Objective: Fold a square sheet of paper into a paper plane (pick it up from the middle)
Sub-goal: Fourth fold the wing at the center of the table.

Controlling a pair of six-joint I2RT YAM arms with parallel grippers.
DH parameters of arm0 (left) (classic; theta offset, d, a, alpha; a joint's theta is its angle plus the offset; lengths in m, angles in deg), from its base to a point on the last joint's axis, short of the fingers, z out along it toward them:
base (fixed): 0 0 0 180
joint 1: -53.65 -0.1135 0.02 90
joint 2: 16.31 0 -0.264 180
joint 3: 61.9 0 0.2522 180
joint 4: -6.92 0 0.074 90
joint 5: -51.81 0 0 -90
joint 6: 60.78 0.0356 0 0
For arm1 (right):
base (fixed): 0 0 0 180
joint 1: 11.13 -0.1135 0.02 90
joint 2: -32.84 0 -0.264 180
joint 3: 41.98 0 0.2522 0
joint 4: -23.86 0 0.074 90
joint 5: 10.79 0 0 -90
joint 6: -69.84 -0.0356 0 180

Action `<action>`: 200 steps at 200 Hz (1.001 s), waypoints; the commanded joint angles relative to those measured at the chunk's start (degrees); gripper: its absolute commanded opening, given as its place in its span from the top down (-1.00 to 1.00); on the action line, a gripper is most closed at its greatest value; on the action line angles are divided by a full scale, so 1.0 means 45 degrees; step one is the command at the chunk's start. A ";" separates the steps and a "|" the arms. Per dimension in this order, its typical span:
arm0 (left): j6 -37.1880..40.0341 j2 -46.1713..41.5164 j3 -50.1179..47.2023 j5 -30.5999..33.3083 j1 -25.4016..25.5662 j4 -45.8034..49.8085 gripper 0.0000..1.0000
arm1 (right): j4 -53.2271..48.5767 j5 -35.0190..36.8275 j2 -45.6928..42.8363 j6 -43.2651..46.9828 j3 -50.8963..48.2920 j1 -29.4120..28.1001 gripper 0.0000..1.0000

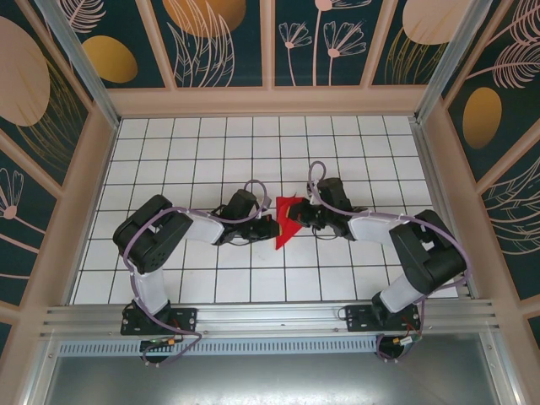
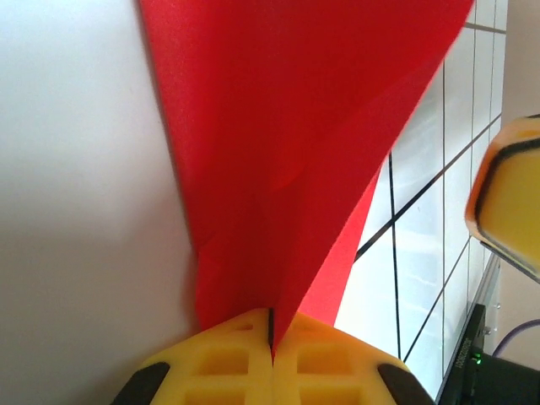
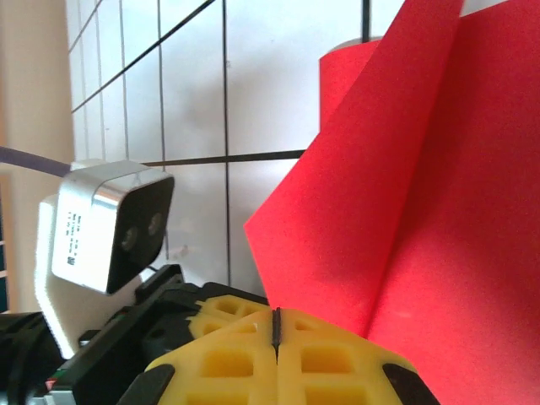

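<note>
The sheet of paper (image 1: 285, 223) is a folded, layered red shape held upright above the tiles at the table's middle, between the two grippers. My left gripper (image 1: 270, 226) meets it from the left. In the left wrist view its yellow fingers are shut (image 2: 272, 325), and the red paper (image 2: 295, 126) runs into the slit between them and fans upward. My right gripper (image 1: 299, 218) meets the sheet from the right. Its yellow fingers are shut (image 3: 276, 316) at the lower corner of the red paper (image 3: 422, 211), which rises with a crease beside them.
White gridded tiles (image 1: 253, 143) cover the table inside patterned walls. The left arm's wrist camera (image 3: 105, 228) sits close to the right gripper. A yellow finger of the right gripper (image 2: 506, 194) shows at the edge of the left wrist view. A metal rail (image 1: 270, 316) runs along the near edge.
</note>
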 commanded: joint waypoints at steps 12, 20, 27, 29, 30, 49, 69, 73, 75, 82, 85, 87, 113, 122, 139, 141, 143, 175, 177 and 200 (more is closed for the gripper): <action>-0.0238 0.0220 -0.0451 -0.0317 -0.0004 -0.0135 0.85 | 0.0689 -0.0199 0.0747 -0.0598 0.0444 0.0153 0.97; 0.0131 0.0057 -0.0309 -0.0129 -0.0004 0.0386 0.86 | 0.0696 0.0137 0.0625 -0.0658 0.0352 0.0181 0.96; 0.0563 -0.0111 -0.0123 0.0209 -0.0005 0.1092 0.86 | 0.0564 0.0352 0.0527 -0.0661 0.0283 0.0237 0.96; 0.0728 -0.0154 -0.0049 0.0283 -0.0009 0.1280 0.86 | 0.0488 0.0397 0.0507 -0.0636 0.0280 0.0261 0.96; 0.0785 -0.0183 -0.0030 0.0315 -0.0016 0.1353 0.86 | 0.0456 0.0407 0.0491 -0.0619 0.0280 0.0266 0.96; 0.2192 -0.0571 0.0655 0.1168 -0.0005 0.3332 0.87 | -0.0407 0.0684 0.0526 -0.0120 0.0348 0.0308 0.96; 0.3307 -0.0739 0.1257 0.1451 -0.0004 0.4635 0.86 | -0.0713 0.0710 0.0826 0.0065 0.0216 0.0313 0.97; 0.3443 -0.0769 0.1344 0.1530 -0.0004 0.4787 0.85 | -0.0742 0.0711 0.0904 0.0080 0.0202 0.0327 0.97; 0.3509 -0.0787 0.1378 0.1561 -0.0004 0.4860 0.85 | -0.0727 0.0696 0.0938 0.0091 0.0187 0.0318 0.97; 0.3723 -0.0819 0.1514 0.1741 -0.0004 0.5117 0.83 | -0.0650 0.0635 0.1055 0.0036 0.0101 0.0309 0.97; 0.3819 -0.0833 0.1586 0.1820 -0.0004 0.5253 0.83 | -0.0582 0.0601 0.1092 -0.0002 0.0047 0.0309 0.97; 0.3867 -0.0842 0.1638 0.1867 -0.0004 0.5328 0.83 | -0.0540 0.0581 0.1117 -0.0037 0.0016 0.0309 0.97; 0.4314 -0.0868 0.1988 0.2087 -0.0012 0.5810 0.80 | 0.0096 0.0205 0.1529 -0.0413 -0.0248 0.0164 0.98; 0.4376 -0.0906 0.2039 0.2157 -0.0014 0.5878 0.77 | 0.0143 0.0184 0.1662 -0.0499 -0.0263 0.0067 0.98; 0.4303 -0.1110 0.2047 0.2043 0.0015 0.5770 0.70 | 0.0311 0.0239 0.1777 -0.0678 -0.0364 -0.0159 0.99; 0.4285 -0.1136 0.2042 0.2006 0.0016 0.5755 0.69 | 0.0298 0.0256 0.1796 -0.0679 -0.0355 -0.0160 0.99; 0.4252 -0.1166 0.2040 0.1977 0.0016 0.5722 0.67 | 0.0281 0.0275 0.1826 -0.0709 -0.0348 -0.0160 0.99; 0.3989 -0.1460 0.1884 0.1461 0.0016 0.5118 0.47 | 0.0291 0.0516 0.1990 -0.0845 -0.0443 -0.0453 1.00; 0.3973 -0.1462 0.1869 0.1441 0.0016 0.5089 0.47 | 0.0313 0.0516 0.1996 -0.0868 -0.0433 -0.0453 1.00; 0.3757 -0.1609 0.1754 0.1400 0.0015 0.4696 0.43 | 0.0213 0.0592 0.2011 -0.0842 -0.0395 -0.0453 0.99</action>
